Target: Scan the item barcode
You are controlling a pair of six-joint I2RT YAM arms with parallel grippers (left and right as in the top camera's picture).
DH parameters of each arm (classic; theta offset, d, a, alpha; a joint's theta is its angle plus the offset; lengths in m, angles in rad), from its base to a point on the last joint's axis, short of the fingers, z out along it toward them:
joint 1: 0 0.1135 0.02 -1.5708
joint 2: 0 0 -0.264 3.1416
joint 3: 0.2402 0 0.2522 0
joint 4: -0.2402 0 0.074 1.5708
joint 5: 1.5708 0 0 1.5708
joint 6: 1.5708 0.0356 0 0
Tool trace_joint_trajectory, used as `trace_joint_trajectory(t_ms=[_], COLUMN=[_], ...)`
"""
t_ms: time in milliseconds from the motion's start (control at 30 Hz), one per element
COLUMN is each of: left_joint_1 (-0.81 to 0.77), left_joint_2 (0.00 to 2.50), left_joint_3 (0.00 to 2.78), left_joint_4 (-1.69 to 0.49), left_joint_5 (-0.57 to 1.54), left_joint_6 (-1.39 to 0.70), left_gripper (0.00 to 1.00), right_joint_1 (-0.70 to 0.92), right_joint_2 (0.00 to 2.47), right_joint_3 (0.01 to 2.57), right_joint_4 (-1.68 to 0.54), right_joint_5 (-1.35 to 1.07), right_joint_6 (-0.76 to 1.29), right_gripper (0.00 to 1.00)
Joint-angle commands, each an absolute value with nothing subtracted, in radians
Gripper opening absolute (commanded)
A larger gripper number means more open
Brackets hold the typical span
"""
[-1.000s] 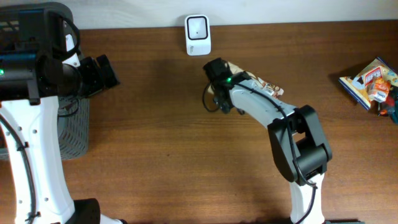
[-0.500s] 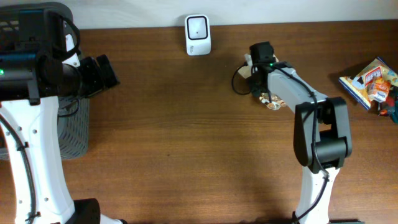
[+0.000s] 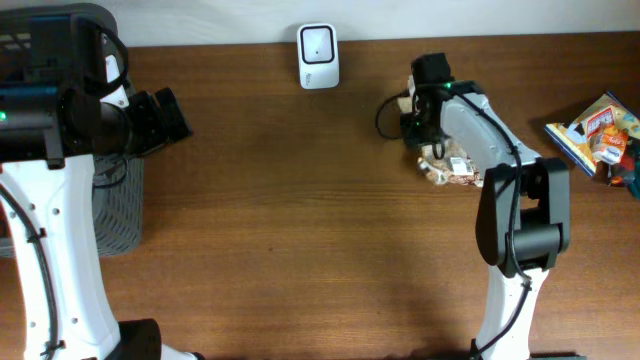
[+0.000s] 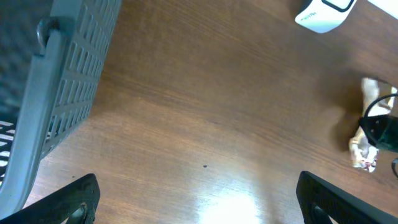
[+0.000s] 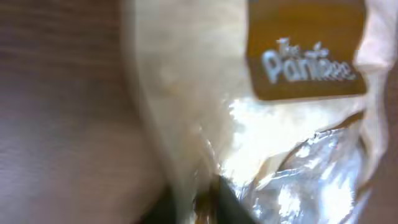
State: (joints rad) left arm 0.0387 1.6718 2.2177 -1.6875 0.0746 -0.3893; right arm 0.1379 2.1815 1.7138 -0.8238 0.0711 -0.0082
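Right gripper (image 3: 420, 112), well to the right of the barcode scanner (image 3: 318, 56), stands over one end of the snack packet (image 3: 448, 168). In its wrist view the crinkled film gathers into the dark fingertips, so the jaws read as drawn narrow on the wrapper, though how firmly cannot be told. Left gripper (image 4: 199, 202), far to the left of the scanner, hangs with its fingers spread wide and empty. Wooden table (image 3: 280, 250) carries everything: a grey mesh basket (image 3: 118, 205) far left of the scanner and a heap of coloured packets (image 3: 598, 132) far right of it. The scanner itself is a small white unit. The snack packet, an opaque cream wrapper with a brown label and a clear window, lies right of the scanner, mostly hidden beneath the right forearm. By its look it is light, soft and crushable, and the glossy film is likely slippery. A pinch on the sealed end or a fold of film, not across the filling, seems the safest hold. One second ago, gripper and packet were just right of the scanner, close to it; both now lie farther right. Half a second ago they were already almost in the present place. The left arm has not moved.
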Motion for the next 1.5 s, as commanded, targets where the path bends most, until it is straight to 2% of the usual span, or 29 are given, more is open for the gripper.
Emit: trace_joint_trajectory(t_ms=[0, 300, 533, 733, 800, 867, 900, 933, 967, 1000, 1033, 1067, 1300, 1467], left_joint_1=[0.035, 0.035, 0.035, 0.035, 0.035, 0.035, 0.035, 0.035, 0.035, 0.035, 0.035, 0.035, 0.035, 0.035], left_joint_2=[1.668, 1.668, 1.668, 1.668, 1.668, 1.668, 1.668, 1.668, 1.668, 1.668, 1.668, 1.668, 1.668, 1.668], left_joint_3=[2.219, 2.219, 2.219, 2.219, 2.219, 2.219, 2.219, 2.219, 2.219, 2.219, 2.219, 2.219, 2.219, 2.219], left_joint_4=[-1.688, -1.688, -1.688, -1.688, -1.688, -1.688, -1.688, -1.688, -1.688, -1.688, -1.688, -1.688, -1.688, -1.688], left_joint_5=[0.071, 0.071, 0.071, 0.071, 0.071, 0.071, 0.071, 0.071, 0.071, 0.071, 0.071, 0.071, 0.071, 0.071], left_joint_6=[-0.4, -0.399, -0.399, -0.399, -0.4, -0.399, -0.399, -0.4, -0.399, -0.399, -0.399, -0.399, -0.399, -0.399], left_gripper=[0.99, 0.99, 0.99, 0.99, 0.99, 0.99, 0.99, 0.99, 0.99, 0.99, 0.99, 0.99, 0.99, 0.99], right_joint_1=[0.131, 0.13, 0.13, 0.13, 0.13, 0.13, 0.132, 0.135, 0.136, 0.136, 0.136, 0.136, 0.107, 0.046], right_joint_2=[2.15, 2.15, 2.134, 2.064, 2.039, 2.037, 2.046, 2.059, 2.072, 2.083, 2.087, 2.094, 2.116, 2.158], right_joint_3=[1.777, 1.777, 1.86, 1.972, 1.976, 1.975, 1.973, 1.971, 1.959, 1.939, 1.914, 1.887, 1.701, 1.638], right_joint_4=[-0.879, -0.954, -0.971, -1.097, -1.11, -1.136, -1.165, -1.204, -1.228, -1.231, -1.223, -1.207, -1.025, -0.965], right_joint_5=[-0.034, -0.038, -0.595, -0.866, -0.846, -0.561, -0.402, -0.27, -0.215, -0.205, -0.209, -0.209, -0.208, -0.329], right_joint_6=[0.039, 0.039, 0.008, 0.008, 0.007, 0.009, 0.009, 0.009, 0.009, 0.009, 0.009, 0.009, 0.047, 0.037], right_gripper=[0.04, 0.04, 0.04, 0.04, 0.04, 0.04, 0.21, 0.53, 0.65, 0.83, 0.96, 0.99, 0.99, 0.99])
